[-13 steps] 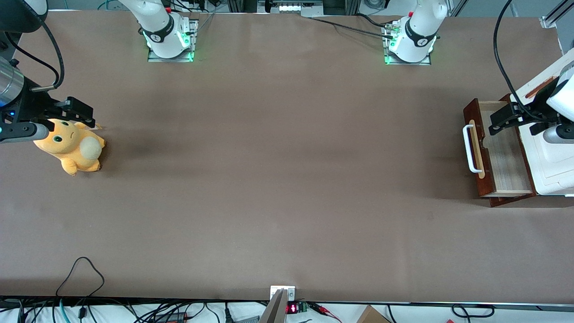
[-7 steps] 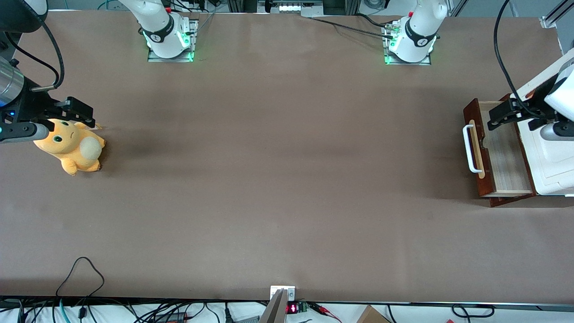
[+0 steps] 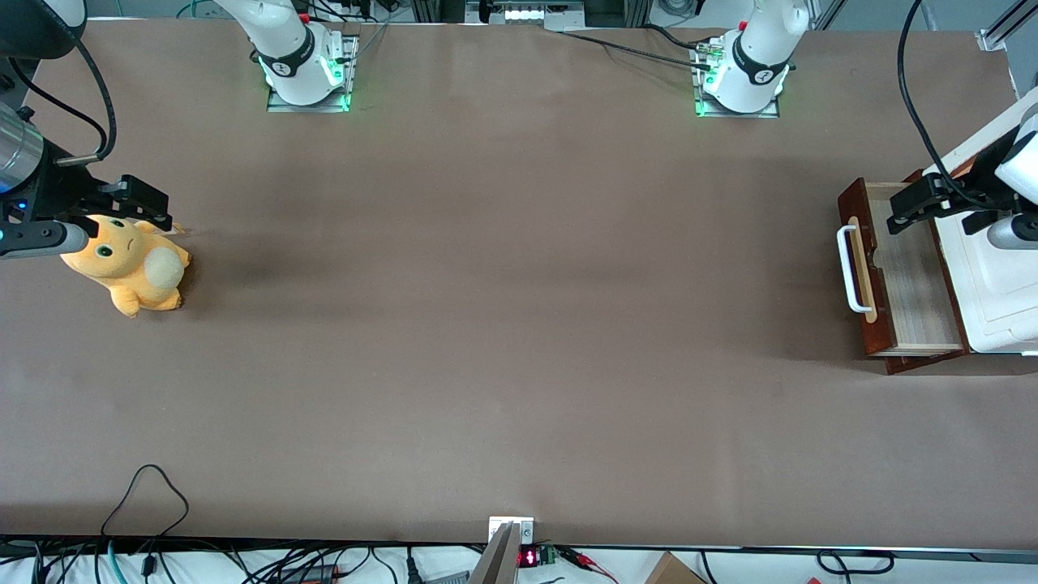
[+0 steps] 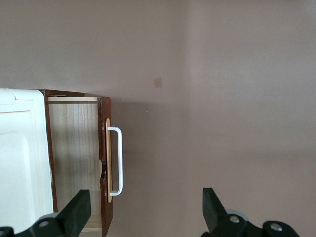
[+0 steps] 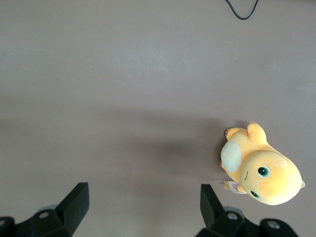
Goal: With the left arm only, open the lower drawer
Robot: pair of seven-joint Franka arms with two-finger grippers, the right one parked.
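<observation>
The lower drawer is a dark red-brown drawer that stands pulled out from under the white moulded box top, its pale wood inside showing. Its white bar handle sits on a pale strip at the front. The left arm's black gripper hangs above the drawer's corner that lies farther from the front camera, clear of the handle. In the left wrist view the drawer and handle show between the wide-apart fingers of the open, empty gripper.
An orange plush toy lies toward the parked arm's end of the table; it also shows in the right wrist view. The two arm bases stand at the table edge farthest from the front camera. Brown table top spreads between.
The left gripper has shifted slightly away from the front camera above the drawer. The drawer has not moved.
</observation>
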